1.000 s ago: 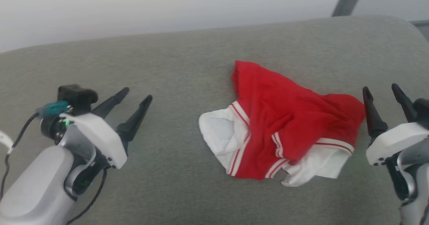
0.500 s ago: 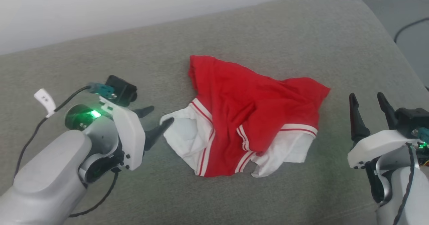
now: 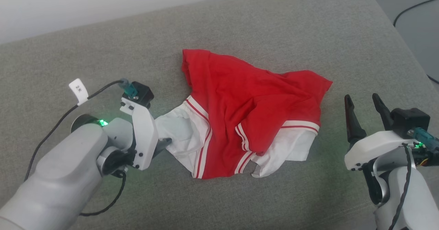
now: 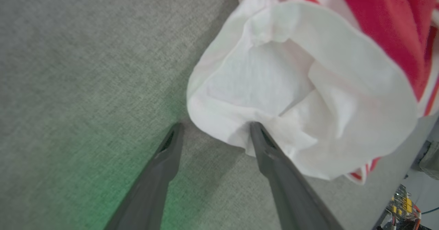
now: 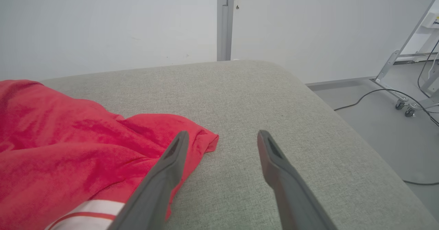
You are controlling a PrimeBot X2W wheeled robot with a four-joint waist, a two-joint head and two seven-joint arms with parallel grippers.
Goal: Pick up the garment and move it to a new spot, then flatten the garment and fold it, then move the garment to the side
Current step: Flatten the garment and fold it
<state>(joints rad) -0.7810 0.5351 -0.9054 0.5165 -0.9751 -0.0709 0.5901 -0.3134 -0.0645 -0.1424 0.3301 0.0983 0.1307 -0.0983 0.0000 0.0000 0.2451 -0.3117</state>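
Red-bodied, white-sleeved soft fabric T-shirt (image 3: 253, 113) is seen crumpled on the grey woven cushion (image 3: 274, 24), lying loosely between both arms. Its white sleeve (image 4: 274, 79) is touched by the nearer left gripper (image 4: 214, 127), parted and empty. The right gripper (image 3: 360, 98), likewise parted and empty, is held beside the red hem.

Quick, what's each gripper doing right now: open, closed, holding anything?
Left gripper: open, holding nothing, one fingertip at the white sleeve of the garment.
Right gripper: open, empty, beside the garment's red edge.
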